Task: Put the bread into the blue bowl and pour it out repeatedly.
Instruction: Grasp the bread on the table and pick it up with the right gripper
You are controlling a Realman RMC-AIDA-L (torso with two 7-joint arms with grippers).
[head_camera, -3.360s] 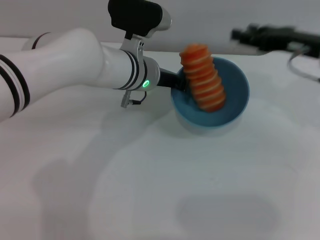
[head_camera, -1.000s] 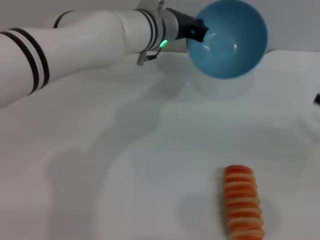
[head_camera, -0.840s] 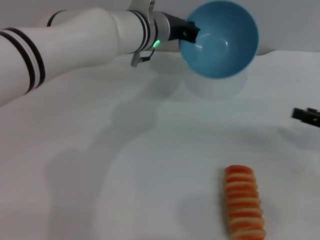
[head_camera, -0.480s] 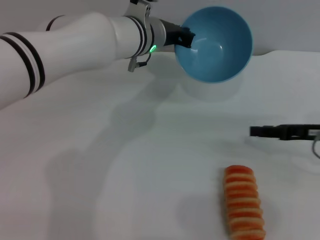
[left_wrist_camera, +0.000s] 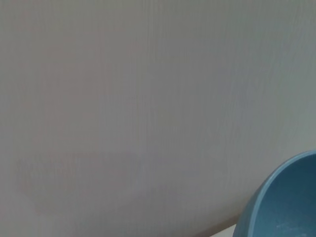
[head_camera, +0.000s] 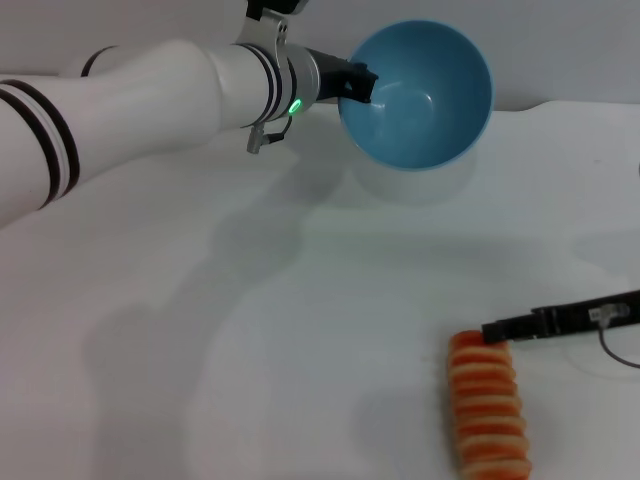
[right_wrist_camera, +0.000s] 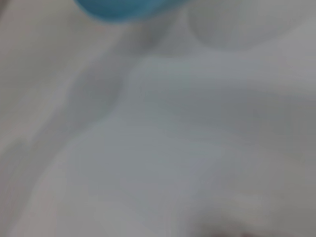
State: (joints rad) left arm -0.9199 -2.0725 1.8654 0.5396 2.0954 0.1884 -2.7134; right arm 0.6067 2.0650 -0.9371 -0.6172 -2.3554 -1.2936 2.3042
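The blue bowl [head_camera: 420,95] hangs tilted above the far middle of the table, its empty inside facing me. My left gripper [head_camera: 356,82] is shut on its near-left rim. Part of that bowl shows in the left wrist view [left_wrist_camera: 289,202] and, blurred, in the right wrist view [right_wrist_camera: 118,7]. The bread [head_camera: 488,410] lies striped side up on the table at the near right, pointing away from me. My right gripper [head_camera: 494,329] reaches in low from the right edge, its tip just at the bread's far end.
The white table [head_camera: 300,330] carries only arm shadows between bowl and bread. A grey wall [head_camera: 560,40] rises behind the table's far edge. A thin cable [head_camera: 612,350] loops under the right gripper near the right edge.
The bread has left the bowl and lies on the table. The bowl has drifted slightly left and up. My right gripper has come in from the right, down to the bread's far end.
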